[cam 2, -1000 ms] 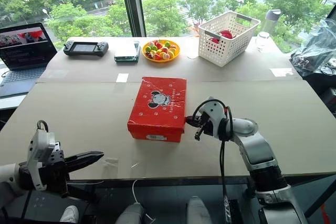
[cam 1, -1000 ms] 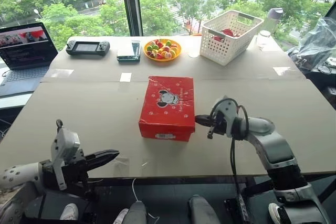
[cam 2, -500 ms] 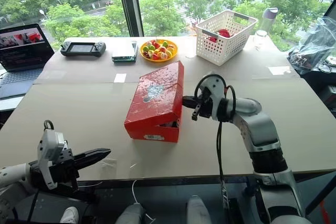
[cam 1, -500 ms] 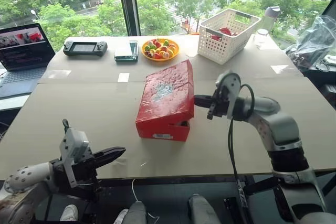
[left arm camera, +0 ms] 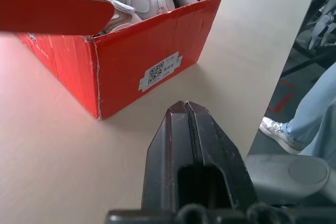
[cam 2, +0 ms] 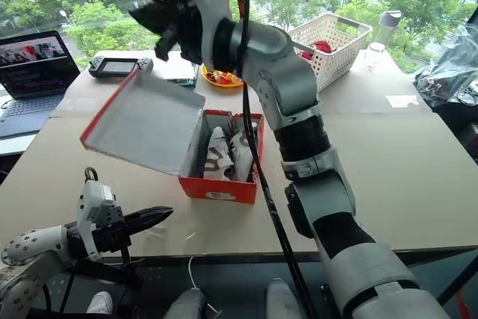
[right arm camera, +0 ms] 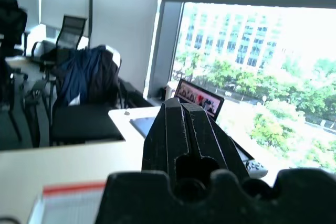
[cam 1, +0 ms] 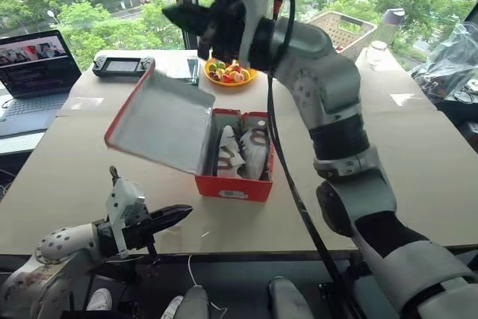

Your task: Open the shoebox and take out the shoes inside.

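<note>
The red cardboard shoebox [cam 1: 237, 184] with its white end label is sitting near the front middle of the pale tabletop [cam 1: 418, 155], and it is standing open: the hinged lid [cam 1: 160, 121] is tilting up and out toward the robot's left, showing its grey-white inside. Inside the box the pair of pale grey-white lace-up sneakers [cam 1: 243, 151] with brownish side stripes are lying side by side, head to tail.

The right gripper [cam 1: 187, 16] is hanging high above the table, over the far edge of the lid, pointing toward the robot's left; its two black fingers are pressed together with nothing between them, and I cannot tell whether the tips are touching the lid. The left gripper [cam 1: 170, 217] is hovering low at the near edge of the table, to the left of the box and apart from it, its black fingers likewise closed tight and holding nothing; in the left wrist view they are pointing at the labelled end of the box.

Along the far side of the table are sitting an open laptop [cam 1: 33, 65], a dark handheld game console [cam 1: 119, 65], an orange plate of coloured sweets [cam 1: 228, 72] and a white plastic lattice basket [cam 2: 328, 46].
</note>
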You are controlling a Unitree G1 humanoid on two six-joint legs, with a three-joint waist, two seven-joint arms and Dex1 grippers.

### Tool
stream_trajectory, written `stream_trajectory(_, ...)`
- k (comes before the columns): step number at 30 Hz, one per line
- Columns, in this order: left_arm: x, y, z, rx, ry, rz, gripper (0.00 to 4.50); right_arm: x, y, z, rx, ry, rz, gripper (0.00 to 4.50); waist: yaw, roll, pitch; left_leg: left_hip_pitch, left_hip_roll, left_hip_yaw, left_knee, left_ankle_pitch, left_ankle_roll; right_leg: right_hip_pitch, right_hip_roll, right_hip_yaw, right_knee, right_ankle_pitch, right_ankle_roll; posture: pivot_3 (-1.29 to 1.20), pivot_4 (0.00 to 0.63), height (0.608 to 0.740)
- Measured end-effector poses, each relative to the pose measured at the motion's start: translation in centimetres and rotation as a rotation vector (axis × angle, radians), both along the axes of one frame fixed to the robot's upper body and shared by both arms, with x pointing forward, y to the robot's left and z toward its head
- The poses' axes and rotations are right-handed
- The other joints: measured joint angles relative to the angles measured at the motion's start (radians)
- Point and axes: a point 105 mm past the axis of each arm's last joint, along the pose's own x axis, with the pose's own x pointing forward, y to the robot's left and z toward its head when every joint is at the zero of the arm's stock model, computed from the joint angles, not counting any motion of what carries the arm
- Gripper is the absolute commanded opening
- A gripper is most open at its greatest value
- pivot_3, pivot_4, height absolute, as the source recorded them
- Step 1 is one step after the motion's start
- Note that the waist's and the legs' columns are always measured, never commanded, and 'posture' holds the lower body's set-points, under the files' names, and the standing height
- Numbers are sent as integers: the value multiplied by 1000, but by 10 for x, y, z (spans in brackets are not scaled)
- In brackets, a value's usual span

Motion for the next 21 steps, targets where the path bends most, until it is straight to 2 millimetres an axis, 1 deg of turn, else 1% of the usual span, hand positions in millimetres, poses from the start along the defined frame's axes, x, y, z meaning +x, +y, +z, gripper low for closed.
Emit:
stream_trajectory(1, 0, 0, -1, 2, 0, 2, 0, 5, -2, -7, 0, 23, -13, 44, 0, 0, 0, 0, 0, 0, 0, 0, 0, 0, 0, 0, 0, 0, 0, 0, 150, 724)
stream_trajectory(2, 0, -2, -2, 3, -1, 0, 0, 14, -9, -24, -20, 62, -46, 44, 0, 0, 0, 0, 0, 0, 0, 0, 0, -1, 0, 0, 0, 0, 0, 0, 150, 724)
stream_trajectory(4, 0, -3, -3, 0, 1, 1, 0, 24, -22, -47, -69, 96, -95, 44, -1, 1, 0, 0, 0, 0, 0, 0, 0, -1, 0, 0, 1, 0, 0, 0, 150, 724)
stream_trajectory(7, 0, -3, -1, -3, 1, -3, 0, 29, -45, -78, -151, 139, -152, 44, -7, 3, 2, 0, 0, 0, 0, 0, 0, -2, 0, 0, 2, 0, 0, 0, 150, 724)
stream_trajectory(10, 2, -4, 3, 1, -13, -23, 0, 25, -50, -76, -182, 113, -164, 44, -22, 5, 3, 1, 0, 1, 0, 1, 1, -2, 0, 1, 4, -1, 0, 0, 150, 724)
stream_trajectory(11, 17, 3, 10, 51, -32, -69, 0, 16, -66, -81, -242, 83, -183, 44, -6, 4, 3, 0, 0, -3, 0, 2, 3, -2, 1, -3, 7, -4, 1, 0, 150, 724)
stream_trajectory(12, 30, 19, 20, 101, -57, -45, 0, 11, -71, -89, -284, 85, -180, 44, -1, 3, 3, 0, 1, -6, 0, 2, 3, -2, 2, -5, 7, -7, 4, 0, 150, 724)
stream_trajectory(13, 51, 43, 35, 137, -68, 1, 0, 4, -84, -104, -360, 104, -187, 44, 7, 3, 3, 0, 2, -6, 0, 2, 3, -2, 3, -5, 9, -7, 3, 0, 150, 724)
stream_trajectory(14, 67, 62, 57, 144, -90, 40, 0, -2, -96, -120, -437, 141, -196, 44, 14, 2, 4, -1, 1, -6, 2, 2, 3, -3, 3, -5, 10, -8, 3, 0, 150, 724)
stream_trajectory(15, 76, 76, 79, 141, -120, 64, 0, -5, -104, -132, -489, 183, -203, 44, 11, 2, 5, -1, 1, -5, 2, 2, 3, -3, 3, -4, 9, -8, 4, 0, 150, 724)
stream_trajectory(16, 81, 82, 97, 128, -153, 62, 0, -8, -109, -139, -527, 217, -207, 297, 5, 4, 6, -1, 0, -4, 2, 2, 3, -3, 2, -1, 8, -8, 5, 0, 150, 724)
stream_trajectory(17, 84, 82, 108, 117, -180, 45, 0, -11, -108, -140, -546, 228, -204, 570, -4, 5, 7, 0, 0, -2, 1, 2, 3, -2, 1, 0, 7, -7, 6, 0, 150, 724)
stream_trajectory(18, 89, 78, 113, 102, -190, 18, 0, -13, -104, -139, -558, 225, -195, 776, -14, 6, 7, 2, 0, 0, 0, 2, 3, -2, 1, 1, 6, -7, 6, 0, 150, 724)
stream_trajectory(19, 93, 76, 113, 89, -188, 0, 0, -14, -100, -138, -565, 221, -185, 906, -21, 6, 7, 2, 0, 0, -2, 2, 3, -2, 1, 1, 7, -7, 6, 0, 150, 724)
stream_trajectory(20, 98, 75, 107, 78, -168, -7, 0, -15, -96, -138, -573, 216, -177, 1470, -28, 6, 7, 2, 1, 0, -2, 2, 3, -3, 2, 1, 9, -8, 5, 0, 150, 724)
stream_trajectory(21, 102, 76, 99, 72, -141, -8, 0, -16, -94, -140, -589, 213, -174, 1718, -34, 6, 7, 2, 1, 0, -2, 2, 3, -4, 3, 1, 11, -9, 5, 0, 150, 724)
